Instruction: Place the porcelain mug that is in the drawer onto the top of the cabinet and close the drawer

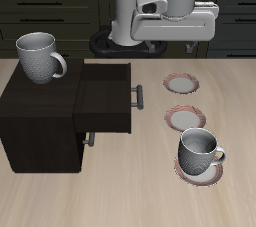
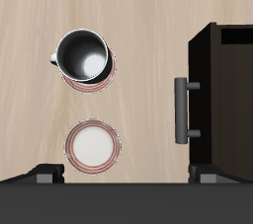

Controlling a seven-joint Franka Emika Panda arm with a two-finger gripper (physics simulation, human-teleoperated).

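The porcelain mug (image 1: 40, 57) stands upright on the flat top of the dark cabinet (image 1: 30, 121), handle toward the drawer side. The upper drawer (image 1: 106, 95) is pulled out, and its grey bar handle (image 1: 139, 95) faces the plates. The drawer's inside looks dark and holds nothing that I can see. In the wrist view the drawer front (image 2: 212, 100) and its handle (image 2: 181, 110) show. My gripper (image 1: 178, 37) hangs high above the table, farther back than the plates and apart from the mug and the drawer. Its fingers (image 2: 44, 175) stand wide apart with nothing between them.
A second similar mug (image 1: 200, 149) (image 2: 82, 54) sits on a pink-rimmed saucer near the table's front edge. Two empty saucers (image 1: 185, 118) (image 1: 181, 83) lie in a row behind it; one shows in the wrist view (image 2: 94, 146). The lower drawer handle (image 1: 88, 139) is below.
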